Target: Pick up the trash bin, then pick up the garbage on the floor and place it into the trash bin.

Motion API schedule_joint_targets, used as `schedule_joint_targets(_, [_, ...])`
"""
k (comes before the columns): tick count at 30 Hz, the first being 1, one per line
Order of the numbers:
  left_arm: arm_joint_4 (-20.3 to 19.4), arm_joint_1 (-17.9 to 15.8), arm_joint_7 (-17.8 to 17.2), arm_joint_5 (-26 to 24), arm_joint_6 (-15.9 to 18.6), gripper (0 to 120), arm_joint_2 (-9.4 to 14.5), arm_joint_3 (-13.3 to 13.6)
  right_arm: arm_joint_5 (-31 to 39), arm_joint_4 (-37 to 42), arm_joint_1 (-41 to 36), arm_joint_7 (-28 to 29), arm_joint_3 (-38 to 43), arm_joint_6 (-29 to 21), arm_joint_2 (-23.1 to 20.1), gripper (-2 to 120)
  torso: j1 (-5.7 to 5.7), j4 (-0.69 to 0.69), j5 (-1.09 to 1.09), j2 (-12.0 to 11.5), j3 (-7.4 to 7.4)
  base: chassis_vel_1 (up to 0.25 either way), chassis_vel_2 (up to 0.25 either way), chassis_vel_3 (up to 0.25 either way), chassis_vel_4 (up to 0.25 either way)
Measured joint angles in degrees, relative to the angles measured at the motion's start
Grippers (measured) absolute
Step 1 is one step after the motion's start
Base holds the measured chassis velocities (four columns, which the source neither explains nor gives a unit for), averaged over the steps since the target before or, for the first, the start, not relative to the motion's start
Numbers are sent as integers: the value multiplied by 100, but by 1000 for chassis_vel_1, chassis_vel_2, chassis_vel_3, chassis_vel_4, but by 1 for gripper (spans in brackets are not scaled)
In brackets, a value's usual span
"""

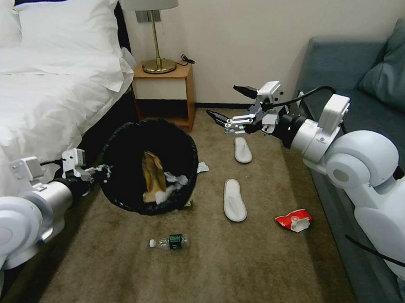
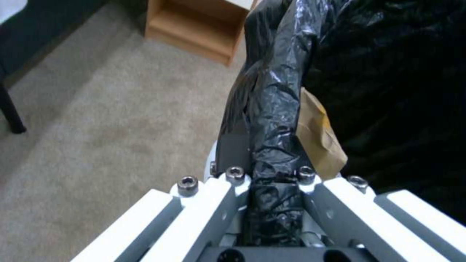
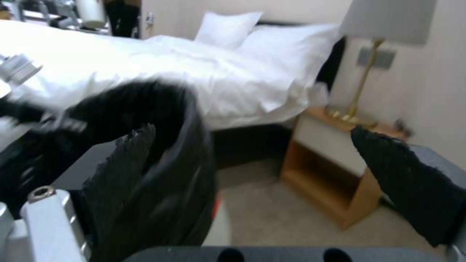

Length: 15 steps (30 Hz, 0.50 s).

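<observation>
Clamped on the crinkled glossy bag folded over the rim, the left gripper [image 1: 103, 171] holds the round black-lined trash bin [image 1: 123, 192] tilted above the beige carpet [image 1: 271, 261]; inside lie one brown paper bag [image 1: 151, 174] and crumpled white tissues [image 1: 172, 184]. On the carpet lie one clear green-labelled bottle [image 1: 169, 242], two flat white slippers [image 1: 234, 199], and one red wrapper [image 1: 294, 220]. Over the farther slipper, the right gripper [image 1: 229, 105] hovers with fingers spread.

The trash bin [image 1: 122, 174] is hiding the left gripper [image 1: 105, 172] fingertips in the head view. A small wrapper [image 1: 202, 167] is peeking from behind its rim, too small to identify. Blur is smearing the bin in the right wrist view.
</observation>
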Motion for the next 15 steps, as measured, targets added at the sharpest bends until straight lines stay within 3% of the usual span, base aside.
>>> schedule_joint_targets(8, [136,-222,21,-48,0,3,17,-35,-110,-370,-559,-579,-144,25,12,100,0,0,0,0,0,0,0,0,0])
schedule_joint_targets(15, [110,-301,-40,-188,0,3,72,-70,-943,-996,-932,-1527,-297,199,11,100,0,0,0,0,0,0,0,0,0])
